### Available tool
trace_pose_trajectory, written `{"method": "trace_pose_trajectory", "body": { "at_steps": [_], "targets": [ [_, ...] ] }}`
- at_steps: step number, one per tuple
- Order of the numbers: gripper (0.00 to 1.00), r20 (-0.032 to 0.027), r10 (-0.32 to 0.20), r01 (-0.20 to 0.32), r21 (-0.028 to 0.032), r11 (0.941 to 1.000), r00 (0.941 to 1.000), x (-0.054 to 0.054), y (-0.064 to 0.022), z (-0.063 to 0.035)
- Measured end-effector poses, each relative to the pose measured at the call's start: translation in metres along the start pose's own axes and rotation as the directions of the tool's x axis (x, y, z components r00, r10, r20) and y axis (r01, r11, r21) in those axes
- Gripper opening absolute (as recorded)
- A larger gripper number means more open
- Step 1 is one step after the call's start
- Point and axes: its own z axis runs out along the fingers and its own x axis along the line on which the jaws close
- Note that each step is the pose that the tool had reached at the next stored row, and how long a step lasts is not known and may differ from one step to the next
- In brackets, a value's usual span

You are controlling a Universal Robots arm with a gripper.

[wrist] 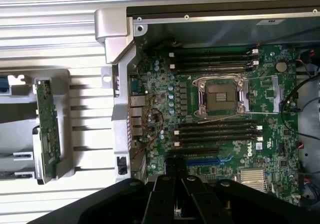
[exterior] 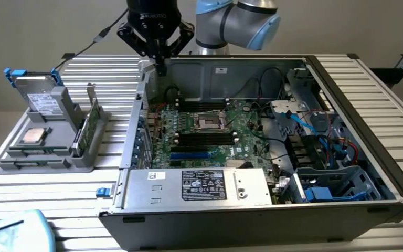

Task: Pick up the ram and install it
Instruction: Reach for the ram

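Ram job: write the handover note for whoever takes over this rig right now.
Gripper: shut, holding nothing, hovering above the far corner of the open computer case, on the exterior view's left.
Ram: standing on edge in the grey parts tray outside the case, apart from the gripper.
Done: nothing that shows. The memory slots on the motherboard look empty.
Left: ram not yet picked up and not yet installed.
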Motion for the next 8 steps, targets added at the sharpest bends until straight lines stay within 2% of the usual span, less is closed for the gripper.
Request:
{"method": "trace_pose_trajectory", "body": {
  "at_steps": [8],
  "targets": [
    [0.1,0.0,0.0,0.0,0.0001,1.0,1.0,0.014,-0.001,-0.0003]
  ]
}}
